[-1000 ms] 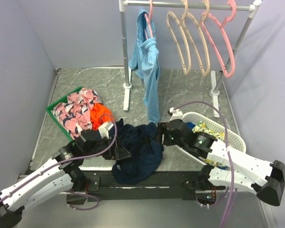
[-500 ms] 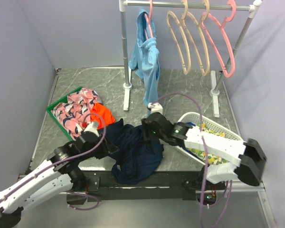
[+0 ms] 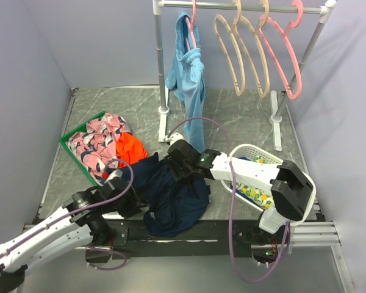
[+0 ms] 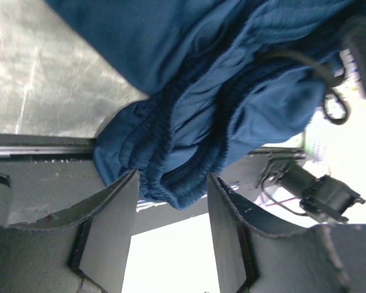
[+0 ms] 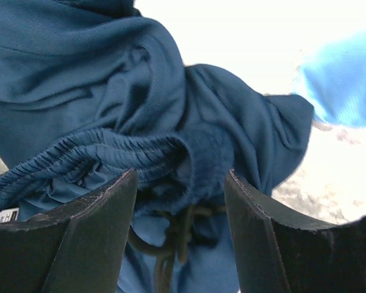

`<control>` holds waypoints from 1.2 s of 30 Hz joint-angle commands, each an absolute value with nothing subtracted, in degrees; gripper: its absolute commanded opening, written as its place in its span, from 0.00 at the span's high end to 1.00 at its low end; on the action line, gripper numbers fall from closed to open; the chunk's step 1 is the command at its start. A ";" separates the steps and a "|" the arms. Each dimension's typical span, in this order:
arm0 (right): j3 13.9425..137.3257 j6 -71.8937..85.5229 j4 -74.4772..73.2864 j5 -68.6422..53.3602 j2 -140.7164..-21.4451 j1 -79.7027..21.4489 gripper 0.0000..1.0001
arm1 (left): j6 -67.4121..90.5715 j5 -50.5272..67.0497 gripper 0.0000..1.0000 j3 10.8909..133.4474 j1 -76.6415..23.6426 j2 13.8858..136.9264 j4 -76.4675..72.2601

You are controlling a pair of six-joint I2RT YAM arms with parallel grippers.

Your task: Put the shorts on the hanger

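From above, the shorts (image 3: 174, 198) lay crumpled at the table's (image 3: 244, 116) near edge, between the left gripper (image 3: 133, 198) and the right gripper (image 3: 174, 163), well apart from the hanger (image 3: 238, 90) on the rail (image 3: 250, 7). In the left wrist view, the jaws stood apart with the waistband between them, though no pinch could be confirmed. The right wrist view showed the same.

The top camera is looking down from high above the near edge of the table (image 3: 244, 116), taking in its whole surface. Both wrist cameras are facing the shorts (image 3: 171, 198) from very close, and that same fabric is lying lower centre in the overhead frame.
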State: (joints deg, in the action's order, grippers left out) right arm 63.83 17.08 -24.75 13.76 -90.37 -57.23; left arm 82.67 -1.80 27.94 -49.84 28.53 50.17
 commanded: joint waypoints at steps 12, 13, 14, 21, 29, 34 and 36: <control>67.33 13.10 -24.08 11.96 -95.89 -56.60 0.42 | 99.40 -8.52 0.46 26.11 -74.35 47.19 37.54; 67.15 13.18 -23.82 11.69 -95.89 -56.69 0.48 | 99.23 -9.13 0.47 25.76 -74.44 47.55 36.57; 66.97 13.27 -23.82 11.43 -96.06 -56.60 0.54 | 99.66 -9.66 0.48 25.23 -74.44 47.98 35.61; 66.00 20.19 -26.98 18.36 -88.79 -56.60 1.00 | 90.55 -24.68 0.83 29.96 -70.68 46.69 39.55; 69.69 29.88 -34.36 29.78 -67.69 -56.60 1.00 | 61.73 -33.30 0.99 52.87 -54.77 40.93 45.25; 76.28 32.87 -38.75 35.06 -57.86 -56.60 1.00 | 39.77 -33.84 0.99 81.39 -50.19 51.13 43.68; 80.06 33.22 -39.99 37.00 -55.82 -56.69 1.00 | 34.83 -30.78 0.99 88.82 -49.14 57.02 42.72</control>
